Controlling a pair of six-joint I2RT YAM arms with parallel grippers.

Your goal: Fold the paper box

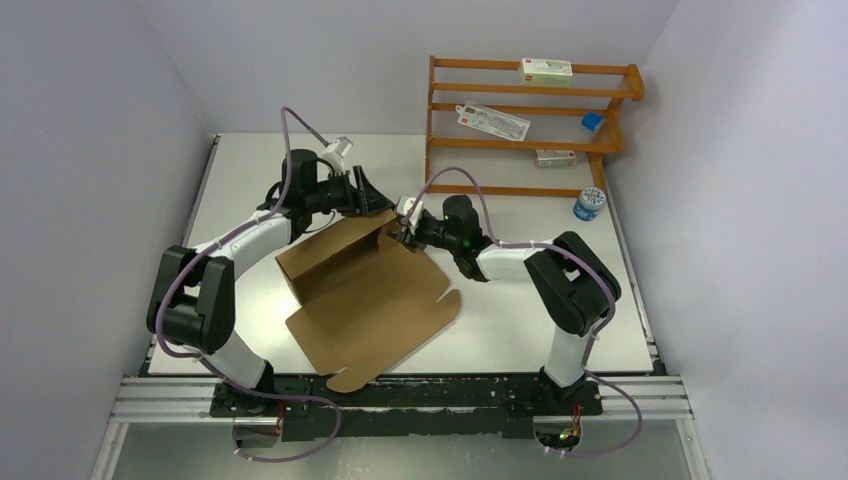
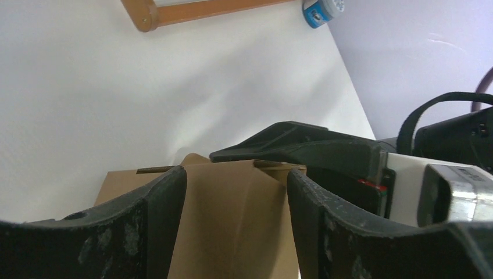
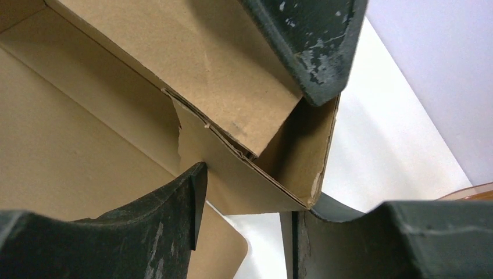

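Now the left gripper (image 2: 235, 180) and right gripper (image 3: 244, 195) both gape open, straddling the paper box's (image 1: 370, 300) raised far corner.

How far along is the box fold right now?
On the brown corrugated cardboard box, the far wall stands upright. The left gripper and right gripper meet at its far right corner, working the side flap. The near panel with rounded tabs lies flat on the white table, unfolded.

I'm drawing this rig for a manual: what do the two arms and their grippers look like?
The left arm and right arm have white links between bulky black joints, with a purple cable looping along each. A green light glows on the right arm. The gripper fingers are black, curved and scuffed with pale marks.
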